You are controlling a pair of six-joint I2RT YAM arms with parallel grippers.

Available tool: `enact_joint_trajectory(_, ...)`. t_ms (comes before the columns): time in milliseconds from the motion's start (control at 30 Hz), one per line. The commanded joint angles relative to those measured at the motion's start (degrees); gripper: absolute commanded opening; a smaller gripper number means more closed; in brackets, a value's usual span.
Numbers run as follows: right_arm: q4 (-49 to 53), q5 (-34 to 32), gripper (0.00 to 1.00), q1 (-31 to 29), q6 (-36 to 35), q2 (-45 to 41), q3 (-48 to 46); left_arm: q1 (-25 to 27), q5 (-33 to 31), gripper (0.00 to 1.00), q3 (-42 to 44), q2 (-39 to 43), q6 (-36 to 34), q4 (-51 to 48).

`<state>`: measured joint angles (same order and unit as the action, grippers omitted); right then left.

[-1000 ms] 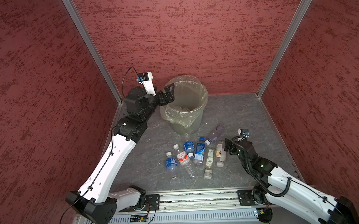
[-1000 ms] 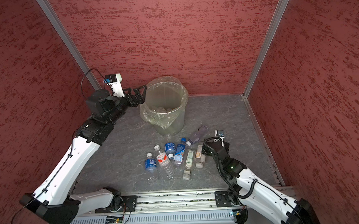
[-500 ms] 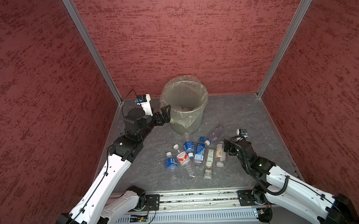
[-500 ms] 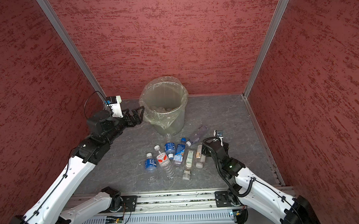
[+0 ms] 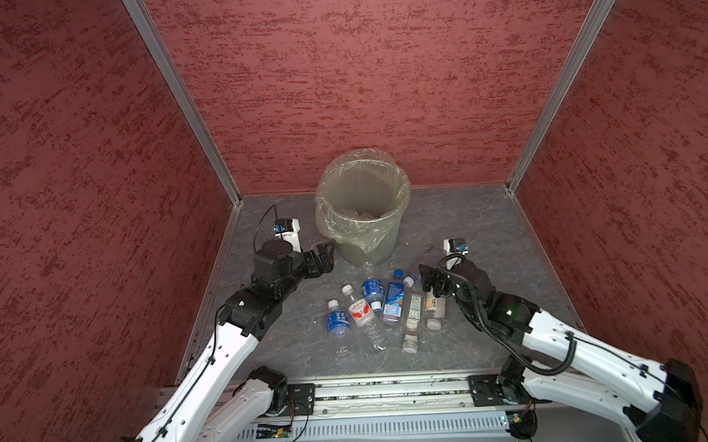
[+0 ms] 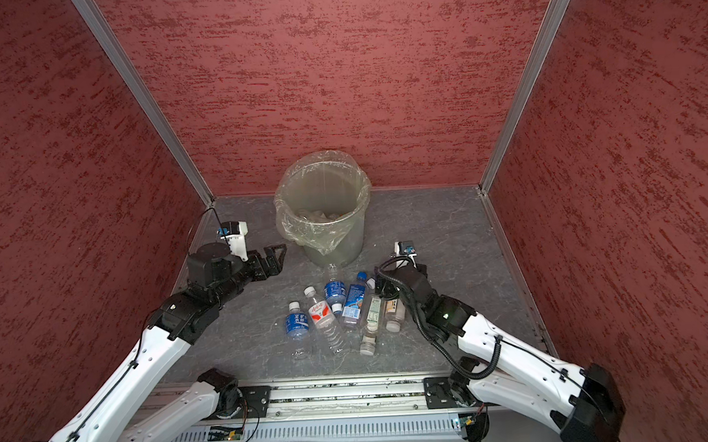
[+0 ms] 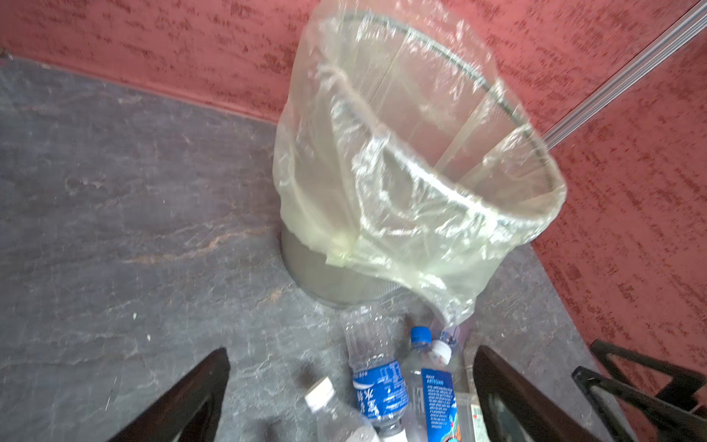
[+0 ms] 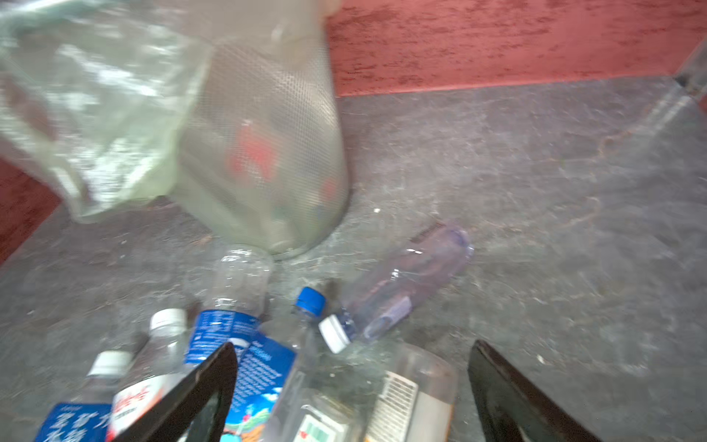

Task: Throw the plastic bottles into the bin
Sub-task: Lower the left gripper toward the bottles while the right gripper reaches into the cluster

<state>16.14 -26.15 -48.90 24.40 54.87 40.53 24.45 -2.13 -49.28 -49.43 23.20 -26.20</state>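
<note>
- Three red textured walls (image 5: 377, 63) are closing in the scene on the left, right and far sides.
- A grey marbled floor (image 5: 469, 224) is spreading between them, with a metal rail (image 5: 374, 395) running along its near edge.
- The left arm (image 5: 226, 353) is reaching from the near left toward the far middle. The right arm (image 5: 558, 344) is reaching in from the near right.
- The bin (image 5: 370, 246) is standing upright at the far middle, close to the far wall, with a crinkly clear bag (image 5: 336, 225) hanging over its rim. In the right wrist view, blurred red patches are showing through its wall.
- The plastic bottles (image 5: 391, 299) are lying in a tight cluster mid-floor, just on the near side of the bin.
- The left gripper (image 5: 321, 259) is hovering just left of the bin's base with its jaws spread wide, carrying nothing.
- The right gripper (image 5: 426, 276) is hovering above the cluster's right side. Its jaws are spread wide well above the bottles.
- A pale violet bottle (image 8: 413, 279) is lying at the cluster's far right, its white cap pointing toward the others.
- A blue-labelled bottle (image 5: 371, 289) is lying with its base just beside the bin's foot.
- A red-and-white-labelled bottle (image 5: 361, 311) is lying near the cluster's left edge.
</note>
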Motion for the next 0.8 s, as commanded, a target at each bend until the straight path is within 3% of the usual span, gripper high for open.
enact_joint_trajectory(0, 5.0, 0.2, 0.95, -5.3, -1.6, 5.5, 4.9, -0.1, 1.4, 1.00, 3.5, 0.9, 2.4, -1.6)
enact_joint_trajectory(300, 11.8, 1.4, 0.95, -16.6, -0.7, 20.9, 17.0, -0.6, 5.0, 0.96, 9.1, 0.2, 3.9, -2.6)
enact_joint_trajectory(600, 20.2, 9.5, 0.95, -17.8, 0.1, 31.5, 27.4, -2.4, 4.5, 0.87, 12.3, -0.2, 4.3, -3.6)
enact_joint_trajectory(767, 22.2, 13.5, 0.90, -18.5, -0.5, 37.3, 30.6, -5.0, 5.8, 0.86, 14.0, -0.7, 5.2, -3.5)
